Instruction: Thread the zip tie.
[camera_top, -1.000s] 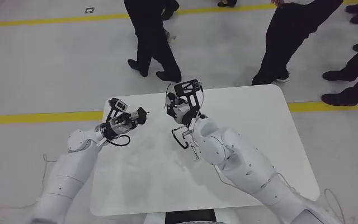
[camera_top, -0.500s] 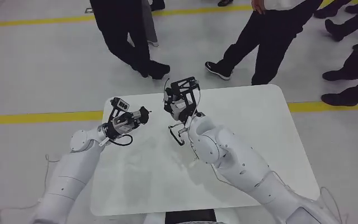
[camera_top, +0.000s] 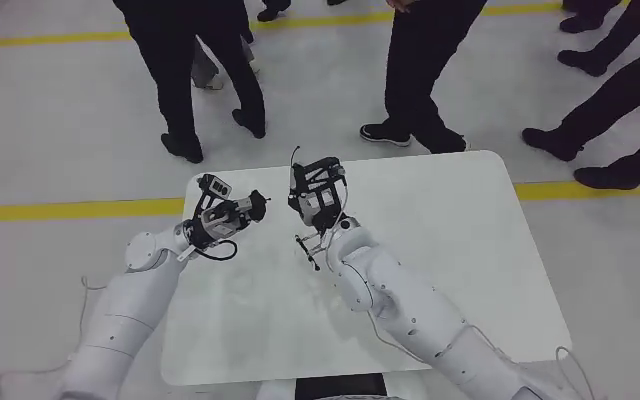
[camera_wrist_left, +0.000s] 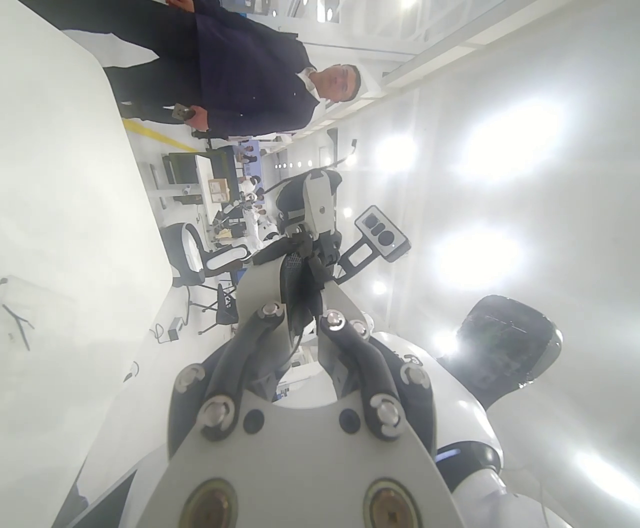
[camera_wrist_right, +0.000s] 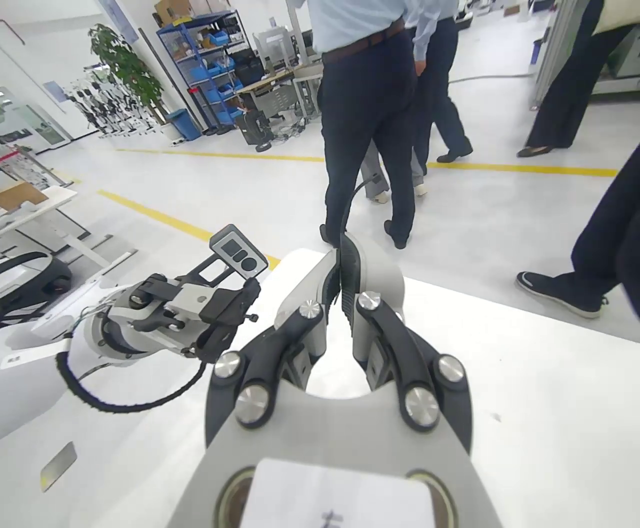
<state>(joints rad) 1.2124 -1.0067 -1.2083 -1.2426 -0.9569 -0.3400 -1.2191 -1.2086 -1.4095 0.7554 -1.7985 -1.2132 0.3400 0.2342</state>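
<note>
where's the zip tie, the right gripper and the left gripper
zip tie (camera_wrist_right: 347, 217): right wrist view, black strip above the fingers
right gripper (camera_wrist_right: 341, 260): right wrist view, bottom centre
left gripper (camera_wrist_left: 302, 255): left wrist view, bottom centre

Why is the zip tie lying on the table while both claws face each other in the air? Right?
No. The zip tie is pinched in the shut right claw, not lying on the table; the right wrist view shows it. Both claws are in the air, but they don't face each other.

Top view: overhead, looking down on the white table and both arms.
Right wrist view: close behind the right gripper, facing the far edge of the table.
Left wrist view: close behind the left gripper, facing the right gripper.
</note>
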